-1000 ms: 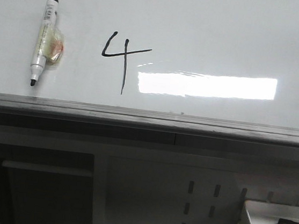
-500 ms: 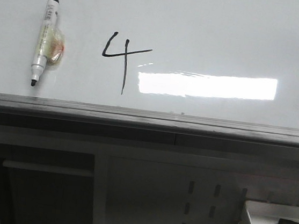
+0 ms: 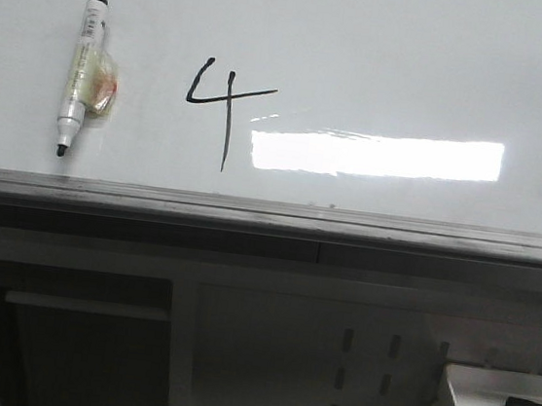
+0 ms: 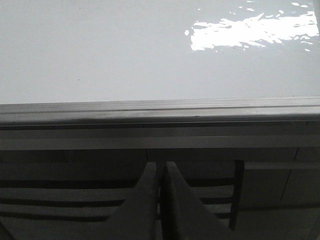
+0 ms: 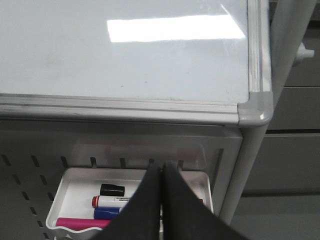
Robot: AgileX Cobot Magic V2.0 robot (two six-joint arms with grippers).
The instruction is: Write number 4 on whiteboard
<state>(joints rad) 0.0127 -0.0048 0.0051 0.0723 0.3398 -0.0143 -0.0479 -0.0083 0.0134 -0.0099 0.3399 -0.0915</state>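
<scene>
A thin black hand-drawn number 4 (image 3: 221, 104) stands on the glossy whiteboard (image 3: 415, 53), left of a bright light glare. A white marker (image 3: 77, 71) with a black tip pointing down clings to the board at the left, on a yellowish holder. No gripper shows in the front view. My left gripper (image 4: 161, 167) is shut and empty, below the board's grey lower rail (image 4: 160, 107). My right gripper (image 5: 162, 167) is shut and empty, below the board's lower right corner (image 5: 255, 107), above the marker tray.
A small white tray (image 5: 75, 175) hangs on the perforated panel under the board. It holds a black cap (image 5: 112, 190), a red-capped marker (image 5: 112, 201), a blue one and a pink item. It also shows in the front view (image 3: 471, 383). A grey stand post (image 5: 250, 165) rises at the right.
</scene>
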